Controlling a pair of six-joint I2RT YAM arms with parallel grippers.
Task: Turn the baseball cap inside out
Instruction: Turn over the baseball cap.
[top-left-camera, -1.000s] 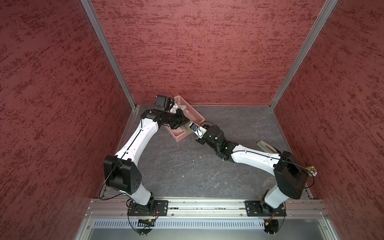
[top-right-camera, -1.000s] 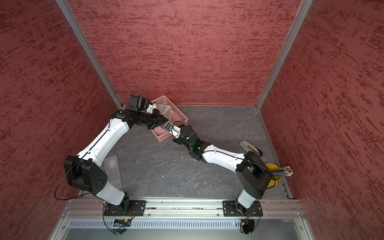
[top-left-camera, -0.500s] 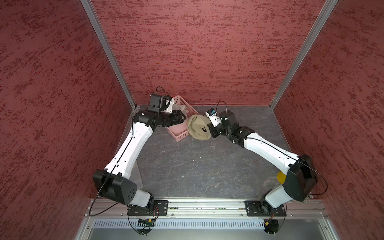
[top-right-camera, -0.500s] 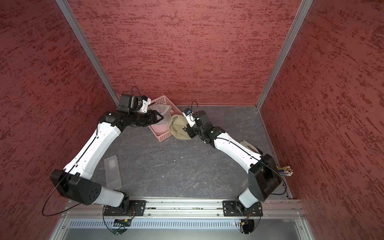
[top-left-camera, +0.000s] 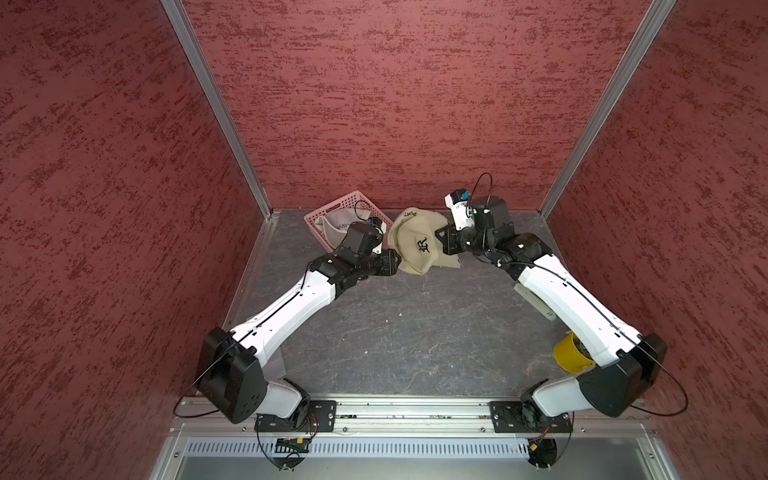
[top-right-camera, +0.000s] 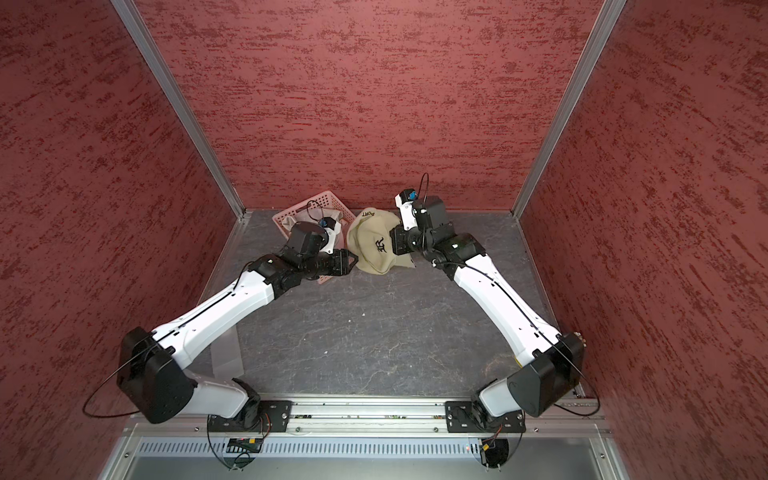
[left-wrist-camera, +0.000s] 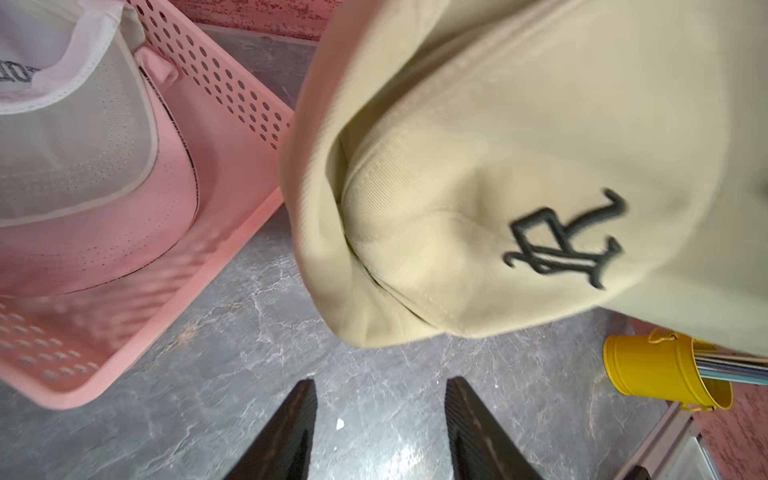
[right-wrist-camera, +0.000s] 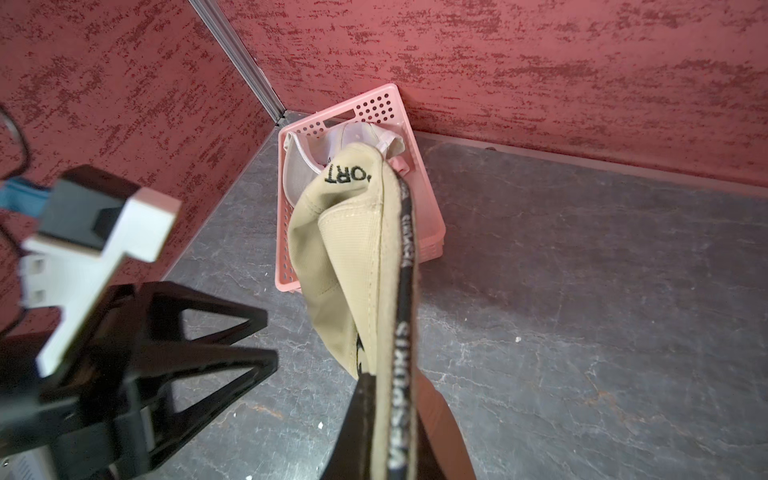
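- At the back of the cell, your right gripper (right-wrist-camera: 395, 395) is clamped on the rim band of the beige baseball cap (top-left-camera: 417, 245). The cap hangs crumpled from that one pinch, just beside the pink basket (top-left-camera: 328, 208).
- Your left gripper (left-wrist-camera: 380, 382) stands parted and empty, pointed at the cap's lower fold and apart from it, with bare table (left-wrist-camera: 232, 374) between its tips.
- The embroidered logo faces outward in both top views, so by that sign the turning is not yet done.
- The lowest fold may be brushing the table, but from above you cannot tell.
- Watch the pinch first: it is thin, on the edge only. If the left gripper tugs or pushes hard against the crown, the band could slide out and the cap would drop.
- Watch the layers next: the crown is folded on itself. If the left gripper closes on both thicknesses at once, it drags the whole cap instead of pushing the crown through the opening.
- Mind the neighbours: the basket, with a white cap (left-wrist-camera: 62, 124) in it, sits close on the left gripper's side. A wide swing could snag its wall or shove it.
- The stiff peak is likely to resist, and forcing it could twist the cap out of the right gripper's hold.
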